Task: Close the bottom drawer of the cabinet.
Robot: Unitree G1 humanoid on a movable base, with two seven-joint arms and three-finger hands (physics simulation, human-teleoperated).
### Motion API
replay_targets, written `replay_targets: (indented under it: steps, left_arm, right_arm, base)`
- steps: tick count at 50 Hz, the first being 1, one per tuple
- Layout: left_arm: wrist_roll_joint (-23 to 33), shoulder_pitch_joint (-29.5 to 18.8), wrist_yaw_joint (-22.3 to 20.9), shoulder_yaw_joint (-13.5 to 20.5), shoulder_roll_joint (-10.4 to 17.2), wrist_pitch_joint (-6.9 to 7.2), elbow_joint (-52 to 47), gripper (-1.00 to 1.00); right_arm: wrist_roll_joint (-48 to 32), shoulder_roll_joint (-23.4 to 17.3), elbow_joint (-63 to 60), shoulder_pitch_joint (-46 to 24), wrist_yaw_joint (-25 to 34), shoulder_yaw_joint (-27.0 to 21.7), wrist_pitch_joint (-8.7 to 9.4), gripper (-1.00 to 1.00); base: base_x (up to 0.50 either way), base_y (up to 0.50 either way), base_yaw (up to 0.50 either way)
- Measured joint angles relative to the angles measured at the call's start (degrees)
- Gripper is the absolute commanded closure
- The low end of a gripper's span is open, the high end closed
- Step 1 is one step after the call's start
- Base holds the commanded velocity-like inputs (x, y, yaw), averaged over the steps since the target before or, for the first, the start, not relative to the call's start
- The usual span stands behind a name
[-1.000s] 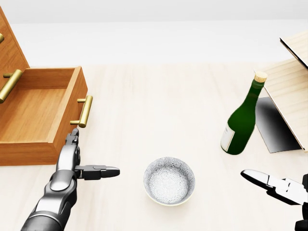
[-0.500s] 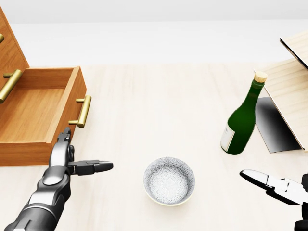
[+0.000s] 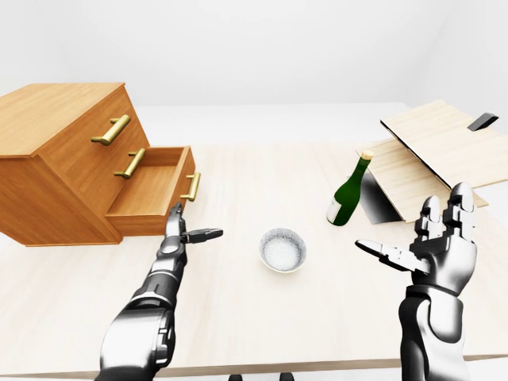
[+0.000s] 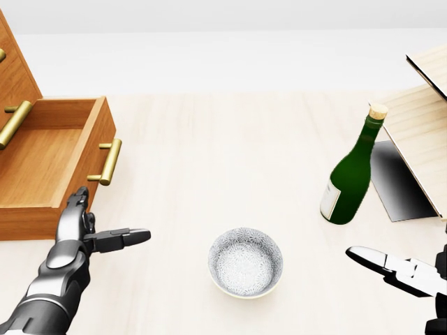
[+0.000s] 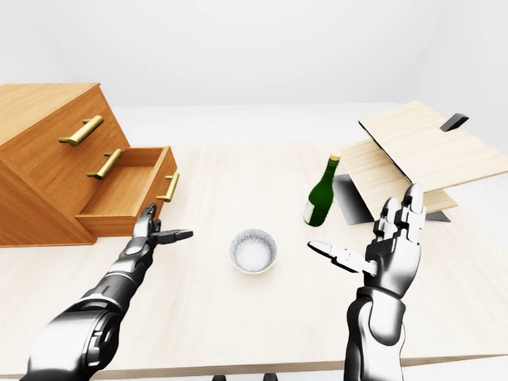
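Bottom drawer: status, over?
Both hands open; left hand at the bottom drawer front. Drawer partly open. Bowl and bottle off to the right, not blocking.

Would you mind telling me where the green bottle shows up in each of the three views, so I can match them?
Left-eye view: the bottle stands right of centre, in the upper half.
Head view: it stands far right, mid-height, much larger.
Right-eye view: it stands slightly right of centre, at mid-height.
Shared landmark: the patterned bowl, down and to the left of the bottle in every view.
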Motion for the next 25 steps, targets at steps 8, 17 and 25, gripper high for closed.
replay_targets:
  steps: [8,17,25]
  left_arm:
    - [-1.43,0.14,0.23,0.38,0.84,0.00,0.18,-1.00]
    - [-3.28,0.26,0.76,0.96,1.83,0.00,0.44,-1.00]
    - [-5.46,0.60,2.33,1.74,3.06,0.00,0.44,-1.00]
  right_arm:
    - [-0.03,-0.03,0.47,-0.02,0.02,0.06,-0.38,-1.00]
    - [-0.09,-0.05,0.62,-0.02,-0.05,0.19,-0.46,-1.00]
    - [-0.13,-0.05,0.39,-0.01,-0.11,0.27,-0.25,-1.00]
  base:
    - [0.00,0.00,0.00]
    - [0.00,0.00,0.00]
    - [0.00,0.00,0.00]
